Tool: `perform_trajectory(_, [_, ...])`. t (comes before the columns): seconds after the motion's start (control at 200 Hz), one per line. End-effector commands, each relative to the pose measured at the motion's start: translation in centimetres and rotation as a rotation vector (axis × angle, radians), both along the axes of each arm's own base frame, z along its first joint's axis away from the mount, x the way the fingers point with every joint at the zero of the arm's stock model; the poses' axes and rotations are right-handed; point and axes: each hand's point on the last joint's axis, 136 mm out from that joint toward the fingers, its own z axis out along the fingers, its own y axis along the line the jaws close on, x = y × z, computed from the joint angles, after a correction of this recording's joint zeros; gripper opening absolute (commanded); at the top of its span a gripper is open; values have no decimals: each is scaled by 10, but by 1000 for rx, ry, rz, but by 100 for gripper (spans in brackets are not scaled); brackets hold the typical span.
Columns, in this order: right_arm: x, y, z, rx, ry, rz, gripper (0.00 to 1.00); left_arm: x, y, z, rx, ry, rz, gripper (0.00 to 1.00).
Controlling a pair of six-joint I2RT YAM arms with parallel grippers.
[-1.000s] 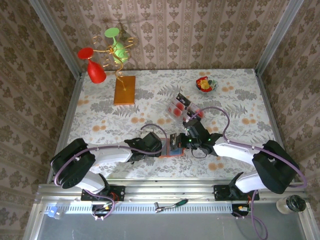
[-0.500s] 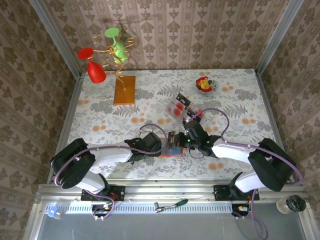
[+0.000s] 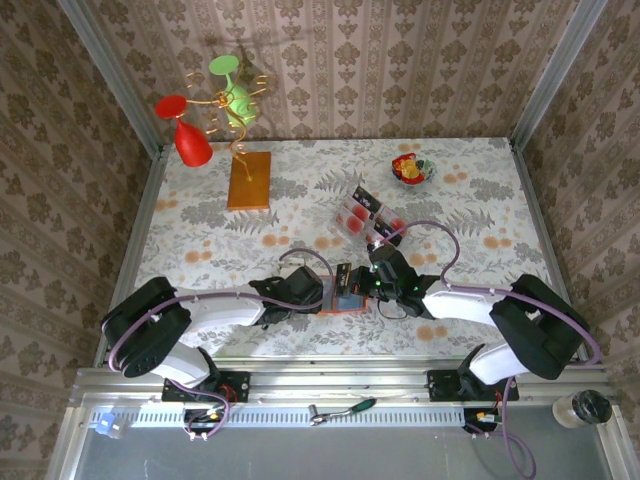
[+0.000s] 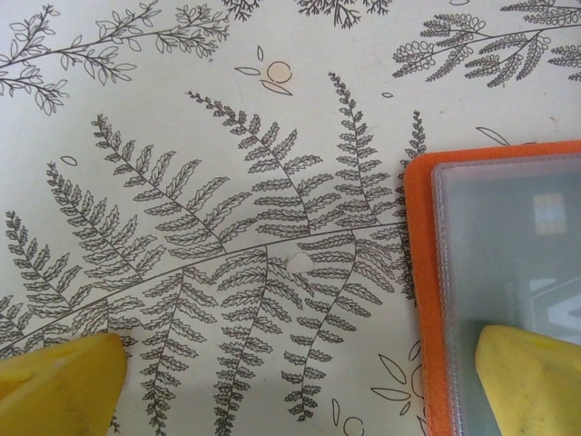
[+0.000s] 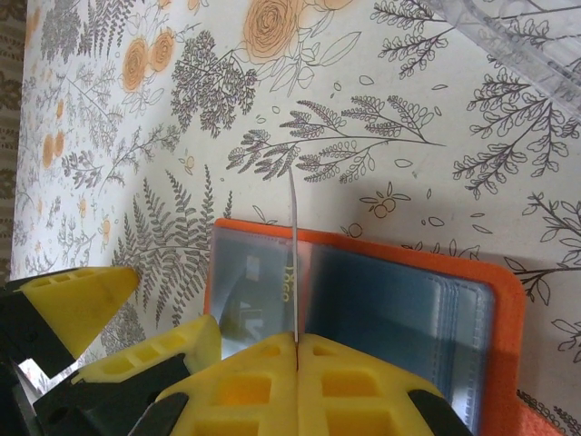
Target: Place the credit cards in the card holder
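The small, flat, orange leather-like card holder (image 3: 345, 293) lies open on the fern-and-flower patterned bench (image 3: 200, 230). It sits near the front edge, between the two arms, with its grey-blue inside and clear pockets facing up.

The left pincer (image 4: 295, 386) is spread wide and low over the bench at the holder's left edge. One yellow fingertip (image 4: 531, 381) lies over the holder's clear pocket, and the other is over bare bench well to the side.

The right pincer (image 5: 297, 343) is pressed together on a thin credit card (image 5: 294, 254), pinching it by the near edge. The card stands edge-on to the wrist camera, upright over one half of the open holder. I cannot tell whether its far edge touches a pocket.

Behind the holder and slightly to the right, a clear plastic compartment tray (image 3: 378, 222) holds more red-and-white credit cards (image 3: 352, 215). A small bowl of coloured pieces (image 3: 412, 170) sits further back on the right.

At the far left, an orange-brown wooden board (image 3: 249, 180) carries a gold wire stand (image 3: 240, 140). A red glass (image 3: 188, 140) and a green glass (image 3: 232, 90) hang upside down from it.
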Motion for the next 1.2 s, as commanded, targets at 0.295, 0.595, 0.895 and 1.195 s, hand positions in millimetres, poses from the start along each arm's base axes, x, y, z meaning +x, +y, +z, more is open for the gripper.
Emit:
perform_trajectory(0.295, [0,2,-12,9,19,-19,0,-14,23,-17,95,49,1,100])
perform_trajectory(0.595, [-9,2,-21,11,45,-12,0,-14,21,-17,91,47,-2,100])
perform_trajectory(0.895, [-20,0,-33,-20,78,18,0,-13,21,-16,93,44,-1,100])
perform_trajectory(1.195, [-32,-5,-44,-55,106,31,0,-13,20,-15,93,45,-2,100])
